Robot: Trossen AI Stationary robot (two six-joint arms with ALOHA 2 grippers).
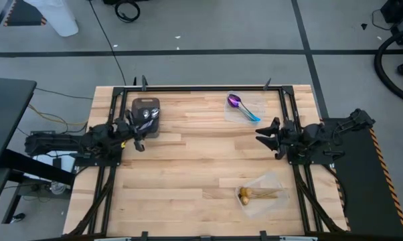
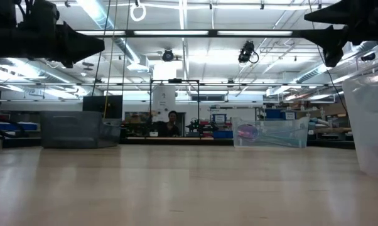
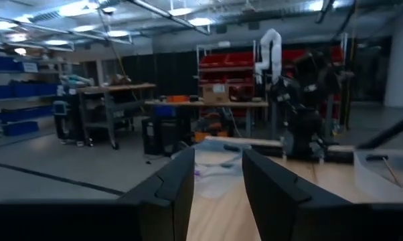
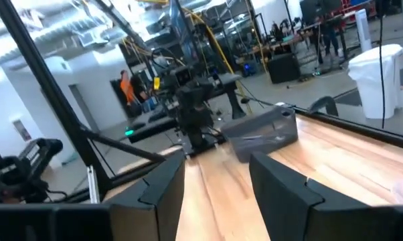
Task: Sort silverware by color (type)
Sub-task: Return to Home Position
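Observation:
Silver spoons (image 1: pixel 146 118) lie in the dark grey tray (image 1: pixel 146 106) near the table's far left. Purple-blue spoons with teal handles (image 1: pixel 243 107) lie in a clear container (image 1: pixel 258 100) at the far right. Gold spoons (image 1: pixel 258 195) lie in another clear container (image 1: pixel 272 182) at the near right. My left gripper (image 1: pixel 136 134) (image 3: pixel 218 161) hovers open beside the tray's near edge, raised above the table. My right gripper (image 1: pixel 263 137) (image 4: pixel 218 164) is open too, raised over the table's right side, between the two containers. Both point toward the table's middle.
Bare wood lies between the two arms across the table's middle (image 1: pixel 201 154). In the low view the tray (image 2: pixel 76 129) stands left, the purple-spoon container (image 2: pixel 267 133) right of centre and the nearer container (image 2: pixel 371 125) at the right edge. A person (image 2: pixel 172 122) stands far behind the table.

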